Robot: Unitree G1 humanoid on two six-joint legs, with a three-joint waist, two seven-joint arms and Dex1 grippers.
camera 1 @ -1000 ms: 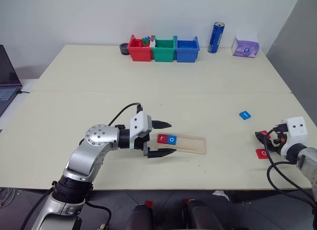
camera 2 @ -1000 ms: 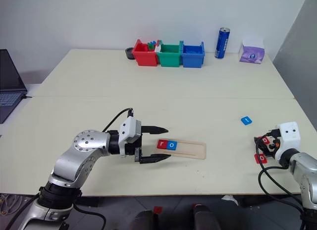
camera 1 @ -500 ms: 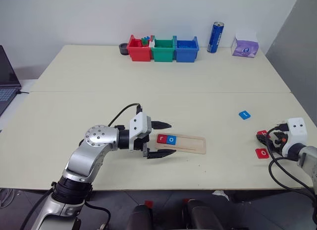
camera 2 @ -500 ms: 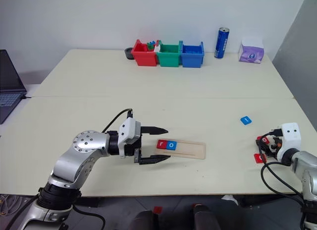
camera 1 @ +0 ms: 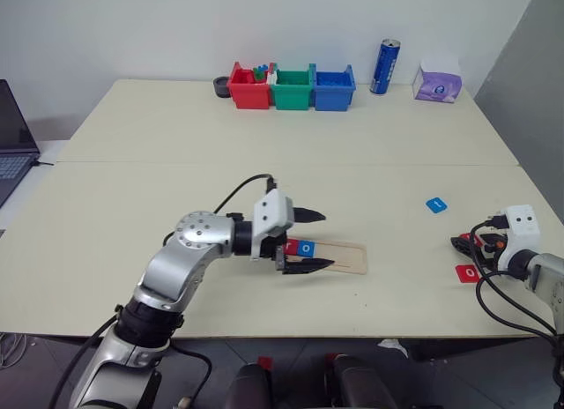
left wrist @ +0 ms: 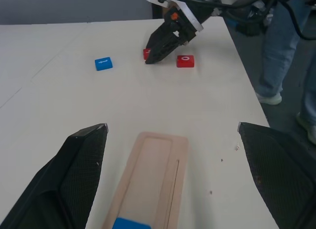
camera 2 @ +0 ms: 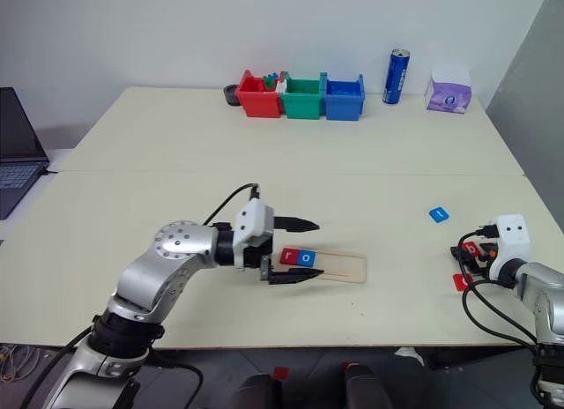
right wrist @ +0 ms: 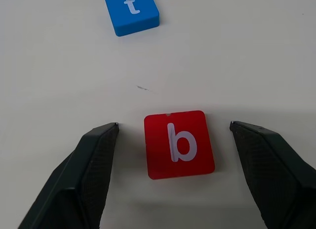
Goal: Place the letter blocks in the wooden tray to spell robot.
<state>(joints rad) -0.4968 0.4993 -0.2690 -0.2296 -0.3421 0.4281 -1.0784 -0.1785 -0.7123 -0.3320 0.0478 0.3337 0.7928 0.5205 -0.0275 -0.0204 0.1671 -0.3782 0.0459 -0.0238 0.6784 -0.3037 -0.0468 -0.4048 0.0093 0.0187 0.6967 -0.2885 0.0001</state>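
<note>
Two square letter tiles, red "r" (camera 1: 292, 247) and blue "o" (camera 1: 307, 248), sat in the pale wooden tray (camera 1: 348, 256) at lower centre. Right gripper (right wrist: 173, 165) stood released astride the red "b" tile (right wrist: 179, 144) at right edge; left gripper (camera 1: 308, 240) hung released over the tray. Judged: third letter's pickup; closing on "b" required.

Pale wooden tray (camera 1: 337, 255), long and narrow with rounded corners and a shallow groove, lying flat near the table's front edge. Two letter blocks seated side by side at its left end: red "r" block (camera 2: 288, 256), then blue "o" block (camera 1: 306, 249) touching it; rest of the groove bare. Three more flat on the table, well to the right: blue "t" block (right wrist: 132, 13) farthest back, red "b" block (right wrist: 178, 143) nearer the front with its letter upright, red "o" block (camera 1: 467, 272) closest to the front edge.
</note>
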